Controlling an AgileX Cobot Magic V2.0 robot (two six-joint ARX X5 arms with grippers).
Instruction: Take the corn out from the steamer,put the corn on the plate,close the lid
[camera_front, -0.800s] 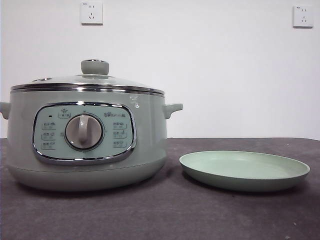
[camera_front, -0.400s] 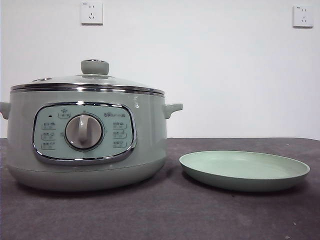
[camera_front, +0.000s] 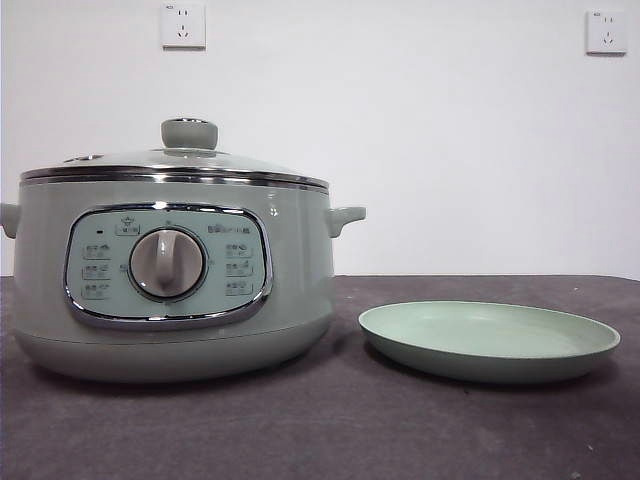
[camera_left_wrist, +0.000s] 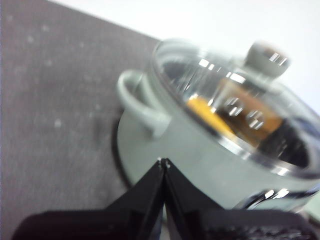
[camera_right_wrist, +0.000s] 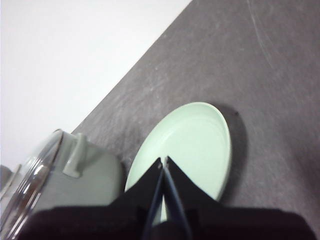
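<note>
1. The left end effector (camera_left_wrist: 163, 162) is hanging beside the steamer (camera_front: 170, 270), pinched closed on nothing; the lid (camera_front: 175, 165) is sitting just beyond its tips; a slanted grab at the knob (camera_front: 189, 133) risks the glass slipping.
2. The corn (camera_left_wrist: 207, 112) is lying inside under that lid.
3. The right end effector (camera_right_wrist: 163, 161) is hovering closed and empty above the bare plate (camera_front: 490, 340) on the bench (camera_front: 300, 430).

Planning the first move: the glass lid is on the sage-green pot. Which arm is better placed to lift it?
Probably left. The left gripper, jaws shut, points at the sage-green steamer pot and its chrome-rimmed glass lid. The right gripper, also shut, hangs over the pale green plate.
</note>
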